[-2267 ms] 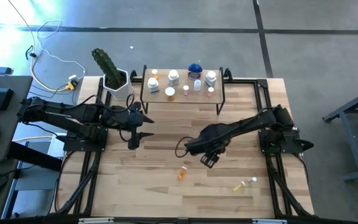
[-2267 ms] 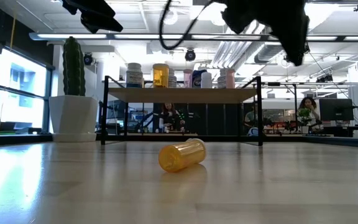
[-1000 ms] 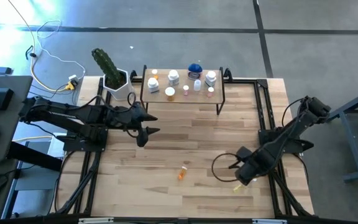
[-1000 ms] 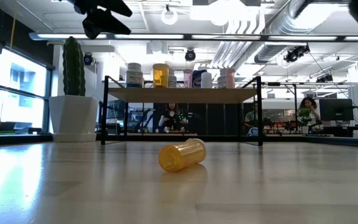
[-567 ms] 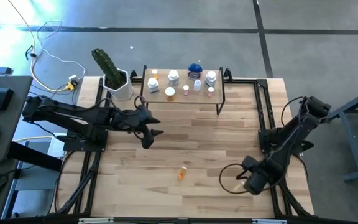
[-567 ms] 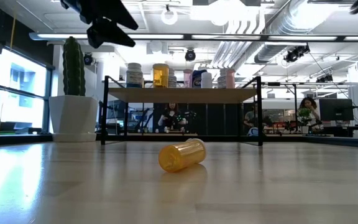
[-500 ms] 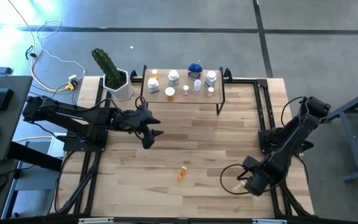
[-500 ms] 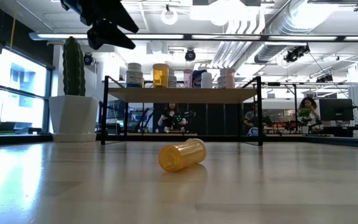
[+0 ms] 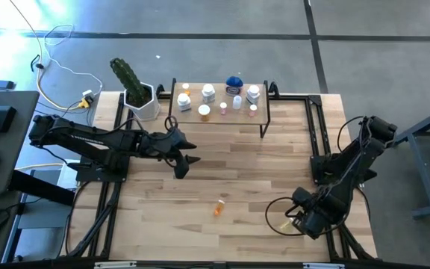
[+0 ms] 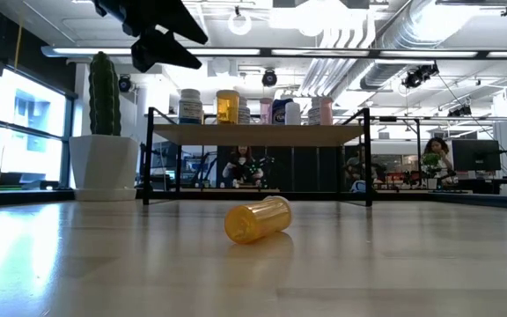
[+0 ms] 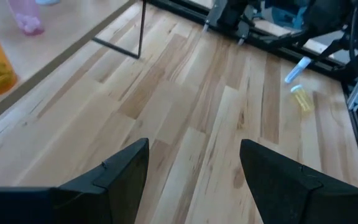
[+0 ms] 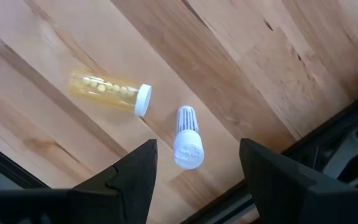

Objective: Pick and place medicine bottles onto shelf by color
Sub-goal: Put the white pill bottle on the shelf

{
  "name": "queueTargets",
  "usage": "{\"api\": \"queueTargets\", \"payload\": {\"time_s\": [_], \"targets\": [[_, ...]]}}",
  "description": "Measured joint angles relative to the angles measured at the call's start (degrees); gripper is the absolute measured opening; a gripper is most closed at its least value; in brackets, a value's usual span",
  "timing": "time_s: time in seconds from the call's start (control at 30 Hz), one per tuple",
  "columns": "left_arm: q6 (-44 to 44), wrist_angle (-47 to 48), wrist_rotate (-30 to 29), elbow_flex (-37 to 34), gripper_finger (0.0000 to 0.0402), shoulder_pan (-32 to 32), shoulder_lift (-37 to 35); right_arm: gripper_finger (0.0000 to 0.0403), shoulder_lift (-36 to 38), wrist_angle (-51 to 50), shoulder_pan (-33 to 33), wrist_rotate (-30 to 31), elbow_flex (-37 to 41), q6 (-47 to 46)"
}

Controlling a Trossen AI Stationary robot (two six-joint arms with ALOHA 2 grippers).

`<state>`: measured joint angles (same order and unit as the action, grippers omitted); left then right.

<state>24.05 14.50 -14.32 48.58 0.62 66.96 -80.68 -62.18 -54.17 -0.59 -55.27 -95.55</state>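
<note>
Right claw spread, poised above a white bottle; left claw spread, raised mid-table.

Light planked wooden tabletop. Narrow wooden shelf on black legs at far edge, white hexagonal cactus pot beside. Orange bottle lying mid-table. Under open right jaws: yellowish white-capped bottle, white ribbed vial, close together, bottle lying, vial upright.
</note>
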Motion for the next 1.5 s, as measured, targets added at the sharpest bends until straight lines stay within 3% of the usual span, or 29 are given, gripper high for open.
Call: {"api": "queueTargets", "payload": {"time_s": [0.27, 0.67, 1.27, 1.5], "targets": [[0.0, -0.7, 0.2, 0.0, 0.0241, 0.0, 0.0, 0.0218, -0.8, 0.9, -0.1, 1.0, 0.0, -1.6], [-0.2, -0.7, 0.2, 0.0, 0.0241, 0.0, 0.0, 0.0211, -4.4, 3.5, -0.4, -2.6, 0.0, -4.4], [-2.4, -0.7, 0.0, 0.0, 0.0241, 0.0, -0.1, 0.0071, -4.4, 3.6, -0.2, -4.2, -0.1, -8.7], [-4.7, -0.6, 0.1, 0.0, 0.0241, 0.0, -0.1, 0.0055, -4.4, 3.8, -0.1, -4.2, -0.2, -11.3]]}}
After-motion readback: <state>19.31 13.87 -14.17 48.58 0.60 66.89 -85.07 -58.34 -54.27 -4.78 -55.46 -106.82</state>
